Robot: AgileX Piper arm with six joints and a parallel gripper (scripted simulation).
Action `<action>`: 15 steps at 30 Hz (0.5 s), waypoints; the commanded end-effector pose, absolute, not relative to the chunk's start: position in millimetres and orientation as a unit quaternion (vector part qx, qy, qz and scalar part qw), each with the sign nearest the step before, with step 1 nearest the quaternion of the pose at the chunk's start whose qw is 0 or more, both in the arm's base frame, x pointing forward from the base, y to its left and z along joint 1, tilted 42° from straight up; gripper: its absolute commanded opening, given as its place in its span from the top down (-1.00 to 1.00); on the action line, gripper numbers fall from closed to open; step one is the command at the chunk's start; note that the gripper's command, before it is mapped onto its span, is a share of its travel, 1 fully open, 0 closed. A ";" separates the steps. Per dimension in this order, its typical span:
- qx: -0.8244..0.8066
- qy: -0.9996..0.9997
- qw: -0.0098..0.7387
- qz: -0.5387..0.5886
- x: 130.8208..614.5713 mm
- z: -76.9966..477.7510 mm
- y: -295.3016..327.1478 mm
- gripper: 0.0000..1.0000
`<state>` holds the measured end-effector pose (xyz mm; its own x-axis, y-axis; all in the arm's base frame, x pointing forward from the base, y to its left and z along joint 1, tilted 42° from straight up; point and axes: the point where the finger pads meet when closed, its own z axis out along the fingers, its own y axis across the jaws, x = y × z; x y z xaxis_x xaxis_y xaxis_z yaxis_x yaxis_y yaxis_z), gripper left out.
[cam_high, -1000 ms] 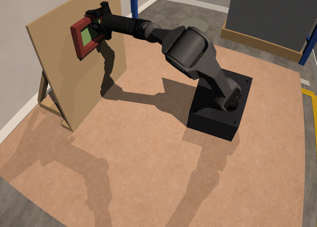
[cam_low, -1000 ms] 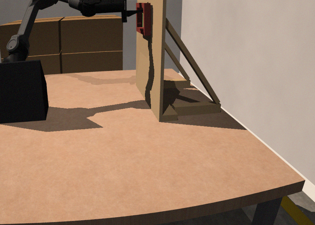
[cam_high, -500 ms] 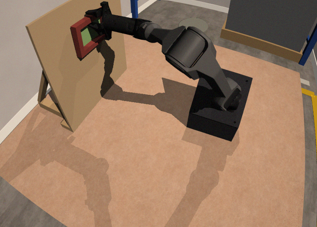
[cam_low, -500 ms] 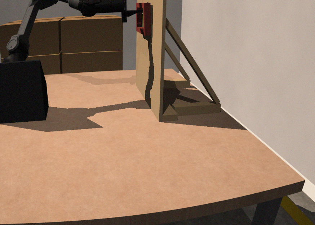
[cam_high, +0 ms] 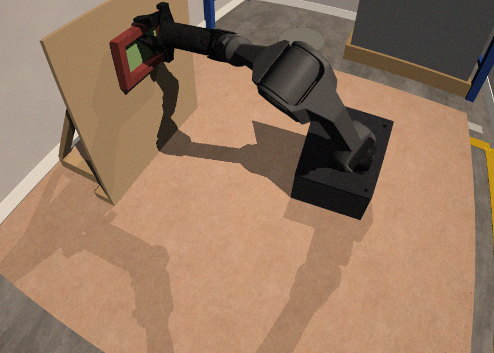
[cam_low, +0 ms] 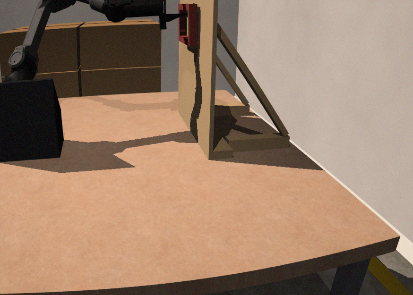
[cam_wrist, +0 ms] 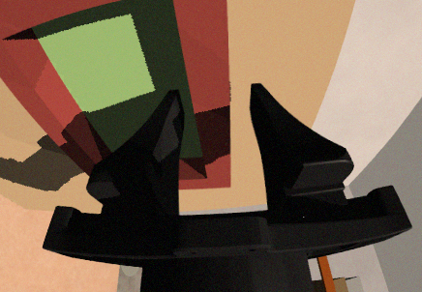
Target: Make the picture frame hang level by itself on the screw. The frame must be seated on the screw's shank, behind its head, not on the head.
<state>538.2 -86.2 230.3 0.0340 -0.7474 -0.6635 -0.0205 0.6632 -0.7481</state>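
The red picture frame [cam_high: 133, 58] with a green panel hangs high on the upright tan board [cam_high: 119, 114], close against its face. It also shows edge-on in the exterior view [cam_low: 188, 25] and at a slant in the wrist view [cam_wrist: 129, 64]. The screw is hidden behind the frame. My gripper [cam_high: 148, 40] is open at the frame's top rim. In the wrist view the fingers stand apart, one over the frame's panel and one over the bare board, with gaps to the rim. In the exterior view the fingertips [cam_low: 179, 6] reach the frame's front.
The board stands on wooden braces [cam_low: 250, 85] near the table's wall-side edge. The arm's black base [cam_high: 343, 165] sits mid-table. Brown boxes [cam_low: 83, 55] stand behind the table.
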 end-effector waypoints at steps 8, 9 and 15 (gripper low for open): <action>-0.301 0.636 0.654 -0.280 535.2 232.1 -86.9 -0.26; -0.301 0.636 0.654 -0.280 534.7 232.2 -86.9 -0.26; -0.301 0.635 0.654 -0.280 530.5 232.2 -87.0 -0.26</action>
